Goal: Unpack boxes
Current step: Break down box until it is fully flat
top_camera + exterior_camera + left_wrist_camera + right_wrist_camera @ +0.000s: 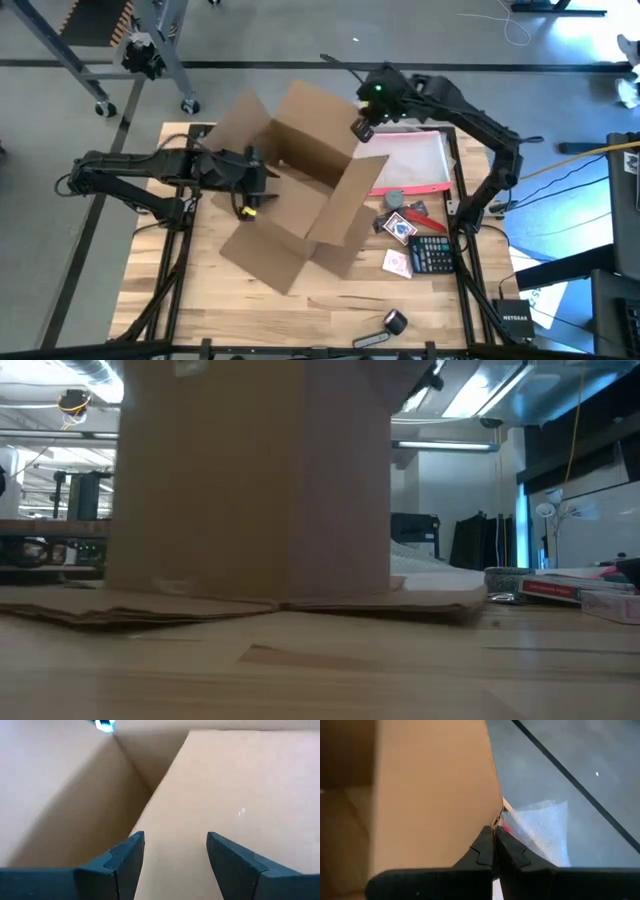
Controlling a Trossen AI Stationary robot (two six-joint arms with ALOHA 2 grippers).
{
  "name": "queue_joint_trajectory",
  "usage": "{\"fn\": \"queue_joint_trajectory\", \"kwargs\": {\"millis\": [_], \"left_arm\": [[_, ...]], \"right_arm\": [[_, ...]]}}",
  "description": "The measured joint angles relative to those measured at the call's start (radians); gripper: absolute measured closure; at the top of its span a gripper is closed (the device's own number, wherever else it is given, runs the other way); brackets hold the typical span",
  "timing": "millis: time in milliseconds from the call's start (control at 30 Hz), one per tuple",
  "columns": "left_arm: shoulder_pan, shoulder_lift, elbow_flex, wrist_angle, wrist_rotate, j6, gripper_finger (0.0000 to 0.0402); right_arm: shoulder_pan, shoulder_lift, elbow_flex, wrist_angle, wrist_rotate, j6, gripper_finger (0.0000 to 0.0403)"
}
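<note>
Bare wooden tabletop [330, 670] fills the foreground of the low view, and behind it the cardboard box [250, 480] rises as a plain brown wall with its flaps lying flat on the wood. From that height only a bit of the right arm can be seen. The high view shows what the low one hides: the box [300, 185] stands open-topped near the middle of the tabletop [140, 270], flaps splayed outward. The left pincer [252, 185] reaches in over the box's left rim, and the right pincer [362, 128] sits at the upper right corner flap. The left wrist view looks down into the box's bare inside corner, with the left pincer [175, 855] standing apart and holding nothing. The right wrist view shows the right pincer [494, 847] pressed together on the edge of a box flap, with a clear plastic pouch [540, 832] lying beyond it. The high view takes in the pouch [415, 160] lying right of the box, and nearer the front a calculator [432, 254], playing cards [400, 228] and a small black roll [395, 321].
</note>
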Motion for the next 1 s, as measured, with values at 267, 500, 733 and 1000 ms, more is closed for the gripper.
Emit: {"fn": "queue_joint_trajectory", "kwargs": {"millis": [267, 500, 733, 1000], "left_arm": [[0.053, 0.000, 0.120, -0.021, 0.018, -0.055, 0.0192], [0.189, 0.125, 0.278, -0.143, 0.245, -0.093, 0.0192], [0.330, 0.364, 0.563, -0.390, 0.385, -0.002, 0.0192], [0.419, 0.498, 0.618, -0.497, 0.650, 0.042, 0.0192]], "right_arm": [[0.085, -0.014, 0.185, -0.041, 0.001, -0.014, 0.0332], [0.216, -0.010, 0.259, -0.047, 0.015, -0.071, 0.0248], [0.369, -0.010, 0.276, -0.080, 0.074, -0.106, 0.0224], [0.502, -0.009, 0.193, -0.209, 0.176, -0.077, 0.0223]]}}
